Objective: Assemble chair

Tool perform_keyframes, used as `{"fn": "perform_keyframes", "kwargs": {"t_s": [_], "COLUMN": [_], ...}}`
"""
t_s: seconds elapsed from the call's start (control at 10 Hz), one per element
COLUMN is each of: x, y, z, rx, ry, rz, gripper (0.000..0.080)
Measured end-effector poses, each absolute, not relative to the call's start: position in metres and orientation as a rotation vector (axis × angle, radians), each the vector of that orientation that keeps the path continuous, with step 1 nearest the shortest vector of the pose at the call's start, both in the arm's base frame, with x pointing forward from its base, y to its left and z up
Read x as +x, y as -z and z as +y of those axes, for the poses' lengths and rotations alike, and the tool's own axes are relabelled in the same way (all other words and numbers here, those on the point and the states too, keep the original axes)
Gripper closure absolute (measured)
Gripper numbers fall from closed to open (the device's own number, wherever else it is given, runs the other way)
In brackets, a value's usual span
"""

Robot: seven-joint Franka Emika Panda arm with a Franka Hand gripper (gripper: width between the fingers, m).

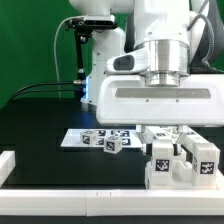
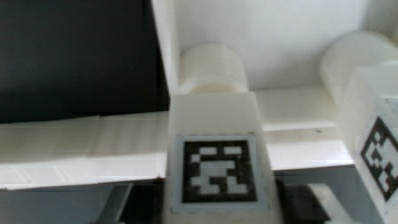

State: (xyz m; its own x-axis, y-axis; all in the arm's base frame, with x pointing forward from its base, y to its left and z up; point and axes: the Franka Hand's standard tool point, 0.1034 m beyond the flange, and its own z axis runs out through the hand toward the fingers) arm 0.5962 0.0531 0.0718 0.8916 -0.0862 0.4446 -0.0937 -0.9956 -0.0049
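Note:
The chair parts are chunky white tagged blocks. In the exterior view a cluster of them stands at the right, under my hand. My gripper reaches down onto the cluster's left block. In the wrist view a white bar with a square tag runs between my fingers, and my gripper is shut on it. Beyond the bar lie two rounded white posts of another chair part and a flat white panel. Several small tagged pieces lie near the middle of the table.
The marker board lies flat on the black table, under the small pieces. Low white border rails run along the front and the exterior view's left. The arm's base stands behind.

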Motion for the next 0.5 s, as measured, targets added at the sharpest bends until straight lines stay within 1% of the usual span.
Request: {"fn": "perform_keyframes", "kwargs": {"t_s": [0.3,0.4,0.5], "x": [0.5949,0.5973,0.6016], "y": [-0.0704,-0.0730,-0.0759], "z": [0.0524,0.0515,0.0509], "rx": [3.047,3.070,3.079], "ry": [-0.682,-0.599,-0.570], "rz": [-0.146,-0.160,-0.167], "gripper": [0.0515,0.0305,0.0305]}}
